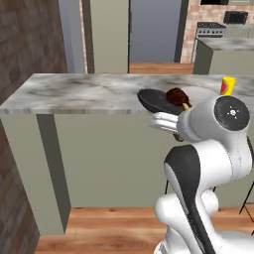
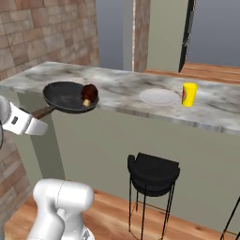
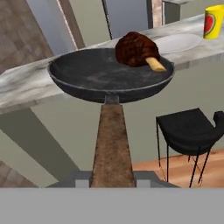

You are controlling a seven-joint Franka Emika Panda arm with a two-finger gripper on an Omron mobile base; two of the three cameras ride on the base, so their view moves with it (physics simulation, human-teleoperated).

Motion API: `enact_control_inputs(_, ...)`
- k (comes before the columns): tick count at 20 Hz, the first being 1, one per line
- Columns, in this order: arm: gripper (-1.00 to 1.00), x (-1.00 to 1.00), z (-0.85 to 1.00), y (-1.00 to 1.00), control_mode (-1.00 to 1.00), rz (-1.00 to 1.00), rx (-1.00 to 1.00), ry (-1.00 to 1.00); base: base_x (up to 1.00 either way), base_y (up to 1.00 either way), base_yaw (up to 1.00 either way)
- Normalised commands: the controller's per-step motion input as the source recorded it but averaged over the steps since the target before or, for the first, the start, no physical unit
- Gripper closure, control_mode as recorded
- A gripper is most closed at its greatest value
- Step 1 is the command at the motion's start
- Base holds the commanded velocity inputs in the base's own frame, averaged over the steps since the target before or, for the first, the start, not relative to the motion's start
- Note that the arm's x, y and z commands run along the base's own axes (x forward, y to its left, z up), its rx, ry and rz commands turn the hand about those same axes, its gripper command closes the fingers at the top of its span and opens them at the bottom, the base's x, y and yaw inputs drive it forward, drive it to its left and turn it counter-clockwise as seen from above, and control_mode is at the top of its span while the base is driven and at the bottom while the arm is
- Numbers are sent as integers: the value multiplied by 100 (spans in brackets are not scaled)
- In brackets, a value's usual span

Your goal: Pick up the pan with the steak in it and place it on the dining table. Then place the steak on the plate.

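Gripper clamped on brown handle of black pan, frame centre; reddish-brown steak at rim. Marbled dining table behind; wood floor.

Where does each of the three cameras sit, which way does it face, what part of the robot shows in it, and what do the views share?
Left base view: behind the arm's left, facing the dining table; the white arm rises at lower right.
Right base view: behind its right, over the table to the plate and yellow cup; arm at lower left.
Hand view: on the hand, looking along the handle.
Shared: the pan with the steak.
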Motion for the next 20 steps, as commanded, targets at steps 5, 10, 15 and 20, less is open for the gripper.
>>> enact_control_inputs(5,100,74,0,-26,-100,-3,2,7,0,0,0)
enact_control_inputs(10,100,68,0,-11,-100,-6,0,0,0,0,0)
enact_control_inputs(15,100,60,-1,-4,-100,-6,0,-1,0,0,0)
enact_control_inputs(20,100,57,-9,0,-100,-1,0,0,0,0,0)
